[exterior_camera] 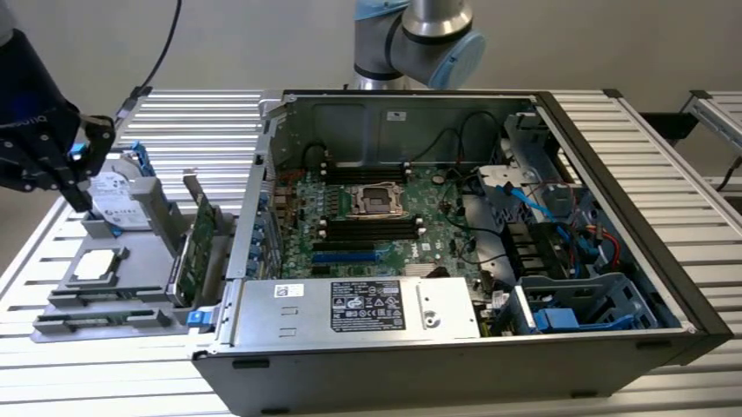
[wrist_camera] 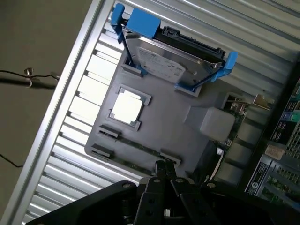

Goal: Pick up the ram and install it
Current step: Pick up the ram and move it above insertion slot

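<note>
- At the near edge of the grey tray [wrist_camera: 173, 126], the ram [wrist_camera: 138, 146] appears as a thin dark-green strip standing on edge between two small end brackets. It is too slim to make out more.
- High above the tray, in the wrist view, the gripper [wrist_camera: 165, 168] hangs with its fingertips drawn close together and nothing between them. It is not yet near the ram.
- In the exterior view the gripper [exterior_camera: 79, 198] sits over the tray [exterior_camera: 139, 269] beside the hard drive [exterior_camera: 116, 195] with blue rails. A silver processor chip [exterior_camera: 99, 263] lies in the tray's middle, and a wide expansion card [exterior_camera: 200, 243] stands upright at the side nearest the computer case [exterior_camera: 464, 373].
- The tray rests near the counter [exterior_camera: 649, 130] edge on the exterior view's left, and the open case takes the counter's middle.
- Inside the case, the black memory slots [exterior_camera: 371, 228] on the motherboard [exterior_camera: 400, 252] look unfilled.
- My judgement is that the task has hardly begun. The ram is not yet grasped, and both lifting and seating it remain.
</note>
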`<state>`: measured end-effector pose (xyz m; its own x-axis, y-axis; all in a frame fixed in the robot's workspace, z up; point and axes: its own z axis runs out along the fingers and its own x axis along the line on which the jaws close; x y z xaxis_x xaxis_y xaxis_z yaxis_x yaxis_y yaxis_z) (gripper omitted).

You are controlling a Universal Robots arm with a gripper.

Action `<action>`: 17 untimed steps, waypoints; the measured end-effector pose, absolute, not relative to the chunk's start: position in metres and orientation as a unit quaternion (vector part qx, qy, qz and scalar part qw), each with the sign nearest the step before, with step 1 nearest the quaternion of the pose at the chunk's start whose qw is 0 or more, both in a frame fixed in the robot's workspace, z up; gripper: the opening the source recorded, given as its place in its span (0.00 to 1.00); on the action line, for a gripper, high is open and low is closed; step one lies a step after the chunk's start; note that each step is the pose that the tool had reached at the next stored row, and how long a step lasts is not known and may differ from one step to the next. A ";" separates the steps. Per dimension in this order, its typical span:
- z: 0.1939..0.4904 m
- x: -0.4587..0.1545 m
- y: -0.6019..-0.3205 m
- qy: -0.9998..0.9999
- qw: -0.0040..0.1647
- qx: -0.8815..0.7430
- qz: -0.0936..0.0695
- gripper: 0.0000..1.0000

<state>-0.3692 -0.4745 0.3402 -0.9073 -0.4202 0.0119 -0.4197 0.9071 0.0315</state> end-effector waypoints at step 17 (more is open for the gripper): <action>0.346 -0.373 -0.474 -0.939 0.018 0.343 0.015 0.11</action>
<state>-0.3728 -0.4737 0.3460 -0.7640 -0.6436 0.0449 -0.6448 0.7642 -0.0160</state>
